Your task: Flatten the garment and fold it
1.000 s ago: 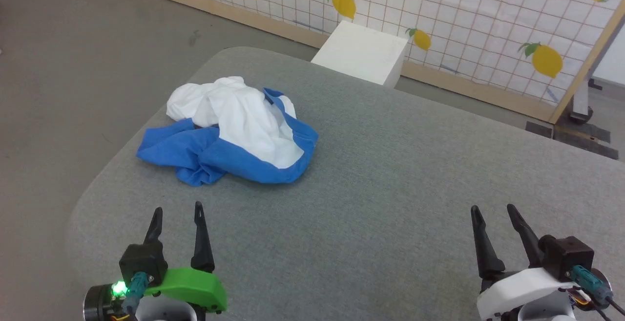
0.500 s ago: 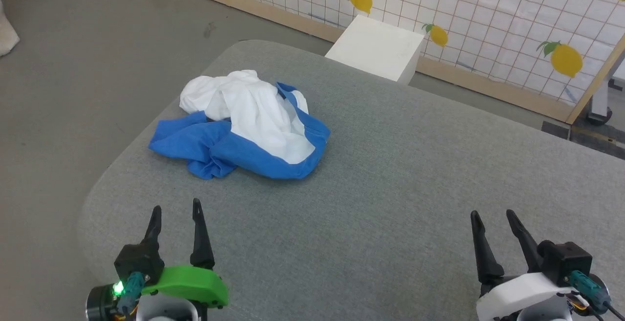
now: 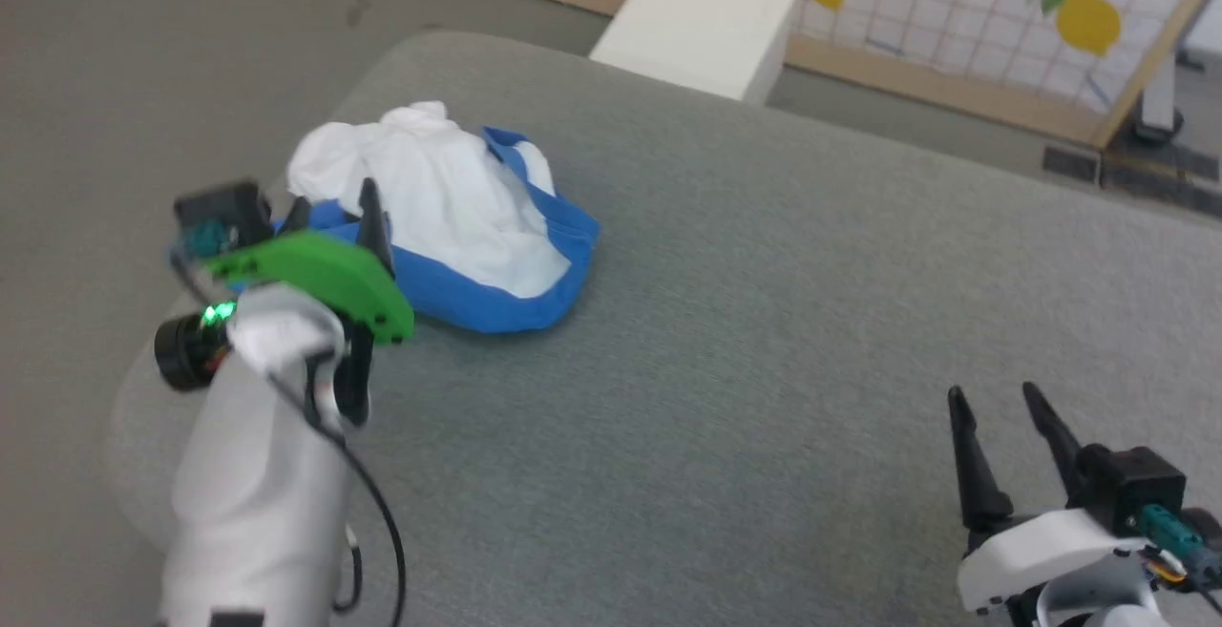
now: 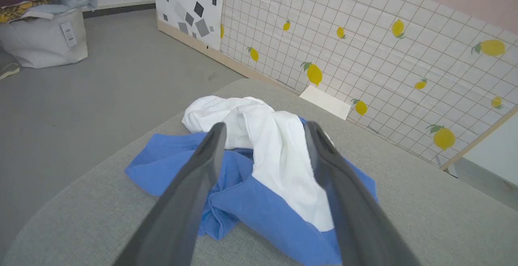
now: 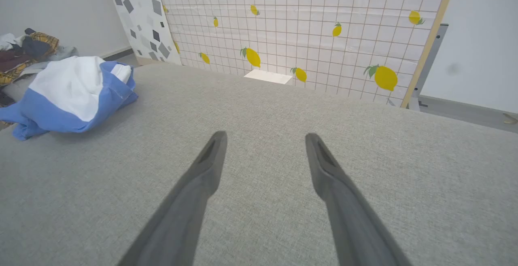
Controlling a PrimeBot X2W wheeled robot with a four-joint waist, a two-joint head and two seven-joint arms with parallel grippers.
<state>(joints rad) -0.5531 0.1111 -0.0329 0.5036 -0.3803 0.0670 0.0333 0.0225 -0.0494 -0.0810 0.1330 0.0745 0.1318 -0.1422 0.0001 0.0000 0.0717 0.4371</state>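
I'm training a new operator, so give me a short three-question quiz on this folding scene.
1. True or false: the garment lies spread flat on the grey cushion.
2. The left claw is poised: A) in the air short of the garment B) right at it.
3. Fill in: the right claw hangs over bare cushion, jaws ____.
Key: 1 false, it is a crumpled heap; 2 A; 3 open.

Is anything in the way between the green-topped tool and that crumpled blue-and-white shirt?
Nothing visible stands between them. The left tool, jaws open, is still in the air, short of the near blue edge of the T-shirt, and its wrist view looks straight onto the heap between its fingers. The T-shirt lies on the grey padded table.
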